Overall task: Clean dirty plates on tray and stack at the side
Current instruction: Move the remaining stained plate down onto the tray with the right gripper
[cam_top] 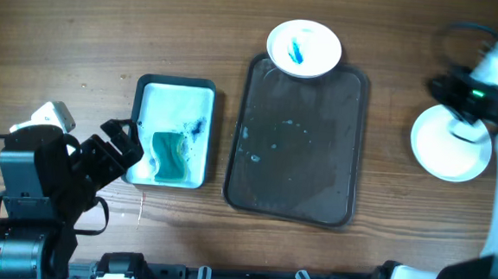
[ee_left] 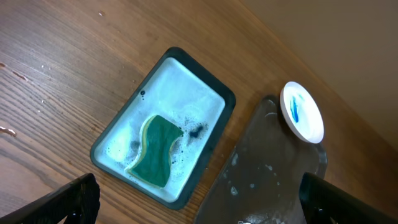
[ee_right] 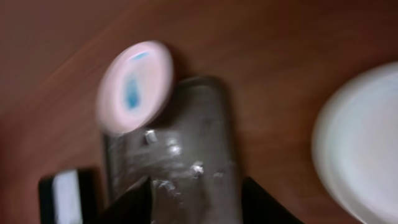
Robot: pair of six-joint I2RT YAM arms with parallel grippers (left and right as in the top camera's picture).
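Observation:
One white plate [cam_top: 303, 48] with a blue smear sits on the far rim of the dark tray [cam_top: 300, 160], overhanging it. The left wrist view shows that plate [ee_left: 302, 112] and tray [ee_left: 267, 180], and the blurred right wrist view shows the plate [ee_right: 134, 87] and tray [ee_right: 186, 137] as well. A plain white plate [cam_top: 450, 152] lies on the table right of the tray, seen in the right wrist view as a white plate [ee_right: 367, 143]. My right gripper [cam_top: 447, 89] hovers over that plate's far edge; the gripper [ee_right: 196, 199] is open and empty. My left gripper [cam_top: 126, 145] is open and empty.
A smaller black-rimmed tray [cam_top: 176, 83] with a pale wet inside holds a green sponge [cam_top: 170, 156] and stands left of the big tray. From the left wrist, this small tray [ee_left: 230, 99] and sponge [ee_left: 155, 152] lie ahead of the left gripper [ee_left: 199, 199]. Droplets dot the big tray.

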